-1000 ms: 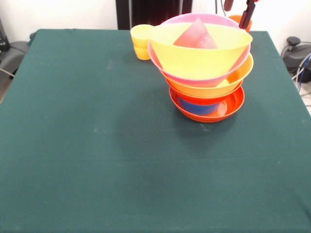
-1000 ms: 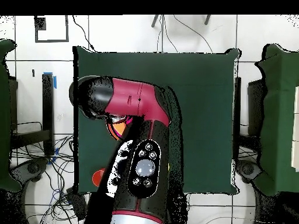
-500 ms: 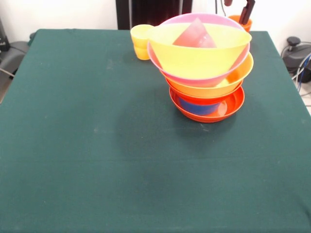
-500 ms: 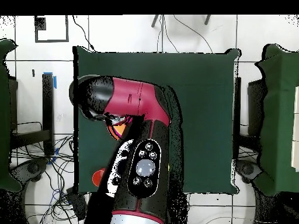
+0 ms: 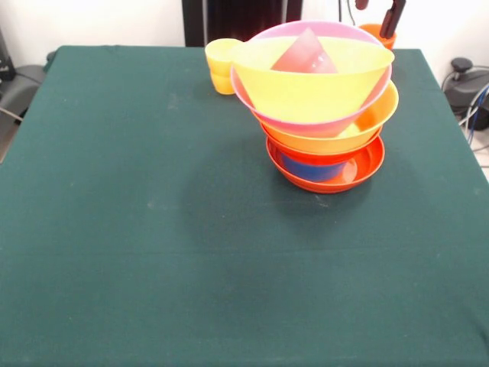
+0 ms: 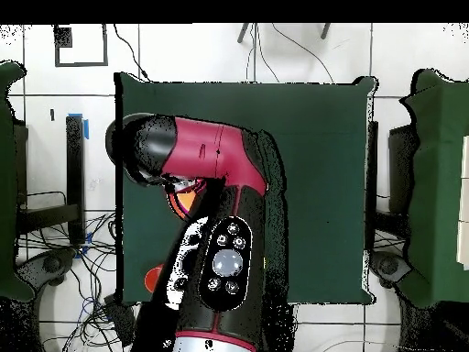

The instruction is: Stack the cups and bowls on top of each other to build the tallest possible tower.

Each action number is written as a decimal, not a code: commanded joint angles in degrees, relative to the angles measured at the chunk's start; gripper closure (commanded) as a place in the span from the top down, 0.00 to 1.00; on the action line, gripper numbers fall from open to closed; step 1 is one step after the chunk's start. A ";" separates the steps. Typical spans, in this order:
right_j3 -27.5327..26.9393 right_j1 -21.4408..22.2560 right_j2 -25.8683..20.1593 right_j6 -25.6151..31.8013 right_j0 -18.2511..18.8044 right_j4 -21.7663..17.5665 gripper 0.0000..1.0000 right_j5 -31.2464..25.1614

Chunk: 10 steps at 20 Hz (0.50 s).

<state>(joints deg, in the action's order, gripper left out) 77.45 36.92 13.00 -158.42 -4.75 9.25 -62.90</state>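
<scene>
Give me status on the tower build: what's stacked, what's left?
Done: the tower stands with a red-orange bowl lowest, a blue bowl in it, then orange, pink and yellow bowls, with a red-pink pointed piece in the top one. In hand: nothing visibly; the gripper shows only at the top edge near the orange cup. Left: that cup and the yellow cup.

Arm shell: glossy crimson plastic link (image 6: 215, 158), rounded.
Elbow cap: black domed housing (image 6: 147, 151).
Lower link: black panel (image 6: 224, 266), round grey button ringed by small ones.
Gripper: dark finger tips (image 5: 392, 15).
</scene>
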 commanded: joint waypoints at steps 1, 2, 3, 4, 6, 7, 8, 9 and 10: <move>-0.81 -1.62 -5.97 5.78 -0.19 -4.25 1.00 -4.23; -0.60 -1.58 -6.03 5.67 -0.21 -4.10 1.00 -4.10; -0.50 -1.58 -6.03 5.53 -0.27 -4.03 1.00 -3.99; -0.41 -1.70 -6.09 5.44 -0.28 -3.94 1.00 -3.79; -0.41 -1.74 -6.14 5.22 -0.35 -3.81 1.00 -3.78; -0.44 -1.75 -6.11 4.99 -0.48 -3.77 1.00 -3.83; -0.47 -1.76 -6.08 4.77 -0.61 -3.73 1.00 -3.88; -0.52 -1.75 -6.09 4.61 -0.71 -3.68 1.00 -3.91; -0.58 -1.81 -6.08 4.48 -0.74 -3.64 1.00 -3.95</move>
<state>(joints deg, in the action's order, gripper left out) 77.42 36.91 12.99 -158.42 -4.76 9.25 -62.90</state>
